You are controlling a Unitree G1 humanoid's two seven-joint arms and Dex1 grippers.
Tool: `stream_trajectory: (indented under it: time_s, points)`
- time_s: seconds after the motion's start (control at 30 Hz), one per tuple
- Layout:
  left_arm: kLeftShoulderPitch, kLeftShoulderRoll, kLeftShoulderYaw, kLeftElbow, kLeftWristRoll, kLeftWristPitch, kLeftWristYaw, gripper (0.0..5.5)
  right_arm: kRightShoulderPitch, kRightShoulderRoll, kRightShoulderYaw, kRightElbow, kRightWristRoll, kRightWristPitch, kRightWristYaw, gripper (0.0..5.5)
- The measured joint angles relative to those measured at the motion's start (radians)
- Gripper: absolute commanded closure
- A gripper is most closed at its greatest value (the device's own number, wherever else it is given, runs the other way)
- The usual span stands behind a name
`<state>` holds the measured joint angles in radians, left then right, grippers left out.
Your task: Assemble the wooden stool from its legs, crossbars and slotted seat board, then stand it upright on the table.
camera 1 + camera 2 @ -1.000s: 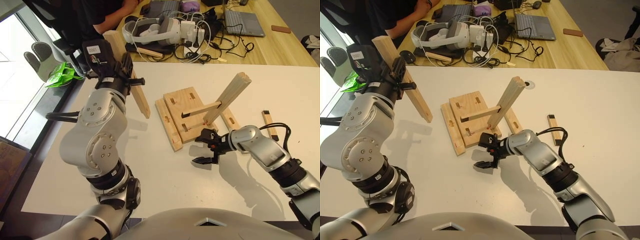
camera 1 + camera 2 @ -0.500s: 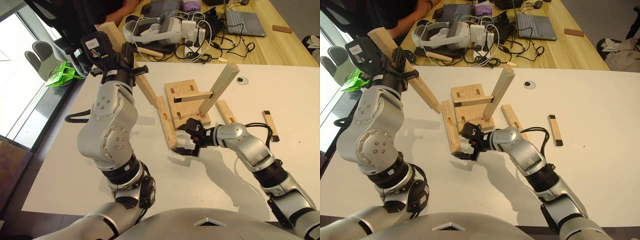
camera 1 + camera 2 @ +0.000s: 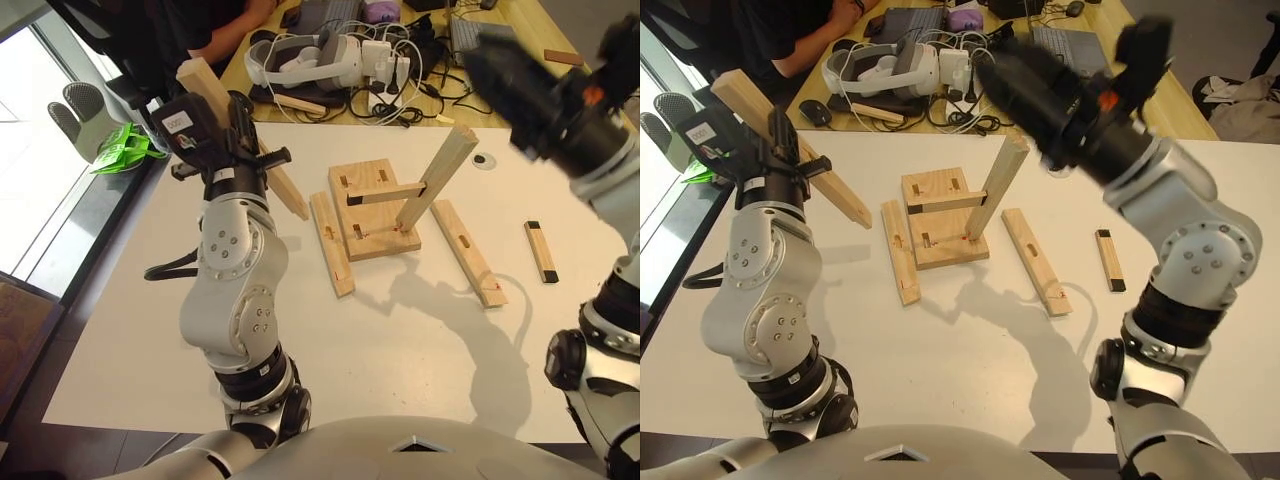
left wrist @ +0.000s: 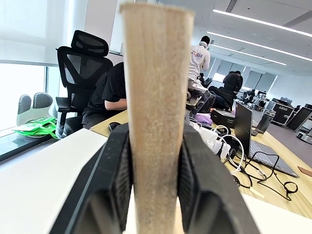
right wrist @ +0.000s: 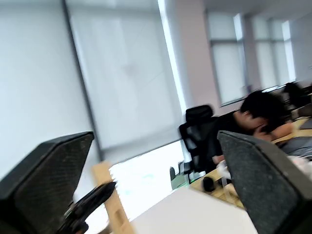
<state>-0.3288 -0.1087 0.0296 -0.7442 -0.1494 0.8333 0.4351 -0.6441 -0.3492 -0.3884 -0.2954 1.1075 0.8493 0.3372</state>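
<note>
The slotted seat board point(image 3: 372, 178) lies flat mid-table with one leg point(image 3: 442, 178) standing tilted in it and a crossbar point(image 3: 385, 194) jutting from that leg. A loose leg point(image 3: 332, 245) lies along the board's left side, and another point(image 3: 470, 250) lies to its right. A short crossbar point(image 3: 540, 250) rests farther right. My left gripper point(image 3: 243, 160) is shut on a fourth leg point(image 3: 290, 195), held slanted above the table's far left; the leg point(image 4: 156, 87) sits between its pads point(image 4: 114, 180). My right gripper point(image 3: 1025, 85) hangs high above the table, open and empty, its fingers point(image 5: 44, 180) spread wide.
A wooden desk point(image 3: 560, 100) behind the white table point(image 3: 400, 370) carries a headset point(image 3: 300, 60), cables and a laptop point(image 3: 485, 45); a person sits at it. A round grommet point(image 3: 485, 160) is set in the table's far side.
My right gripper rose from the table in front of the seat board to high above it. My left arm kept its leg and barely shifted.
</note>
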Motion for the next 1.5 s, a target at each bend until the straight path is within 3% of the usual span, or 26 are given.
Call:
stream_trajectory:
  time_s: [0.2, 0.5, 0.7, 1.0, 1.3, 1.5]
  points:
    - [0.174, 0.051, -0.087, 0.053, -0.008, -0.046, 0.017, 4.48, 0.001, 0.057, 0.010, 0.013, -0.244, -0.161, -0.284, 0.78]
    - [0.191, 0.055, -0.128, 0.078, -0.013, -0.144, 0.066, 4.48, 0.211, 0.052, -0.063, 0.078, -0.527, -0.177, -0.565, 0.78]
    - [0.127, 0.051, -0.149, 0.159, -0.016, -0.224, 0.062, 4.48, 0.280, 0.070, 0.035, 0.116, -0.526, -0.019, -0.495, 0.78]
    - [0.049, 0.037, -0.206, 0.305, -0.007, -0.361, 0.039, 4.48, 0.198, 0.184, 0.138, 0.233, -0.546, -0.053, -0.409, 0.78]
    - [0.266, 0.058, -0.229, 0.117, -0.039, -0.295, 0.088, 4.48, 0.175, 0.206, 0.133, 0.250, -0.565, -0.061, -0.408, 0.78]
    - [0.262, 0.058, -0.230, 0.090, -0.048, -0.274, 0.111, 4.48, 0.175, 0.225, 0.133, 0.233, -0.565, -0.048, -0.411, 0.78]
